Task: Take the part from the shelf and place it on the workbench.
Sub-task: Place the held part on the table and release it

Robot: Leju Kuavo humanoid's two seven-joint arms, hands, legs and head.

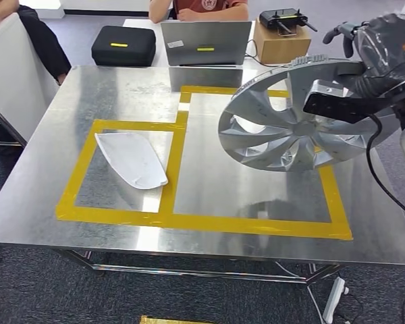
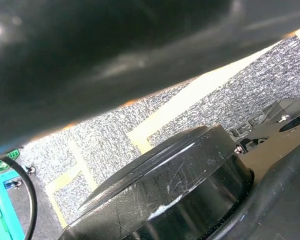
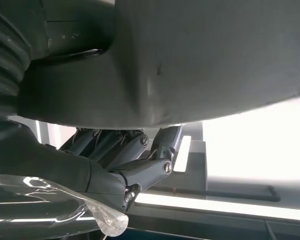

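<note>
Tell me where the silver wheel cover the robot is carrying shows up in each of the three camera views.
Head view: the silver wheel cover is at the right, held tilted above the taped workbench.
Left wrist view: not in it.
Right wrist view: its grey underside spans the upper part, the right hand gripping its edge.
Shared landmark: that right hand, at the cover's far rim in the head view.

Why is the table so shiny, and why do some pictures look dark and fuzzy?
Head view: the metal table mirrors the ceiling light and the wheel, so pale glare patches show. Left wrist view: a dark blurred shape sits too close to focus. Right wrist view: the right hand is shadowed against a washed-out bright background.
</note>
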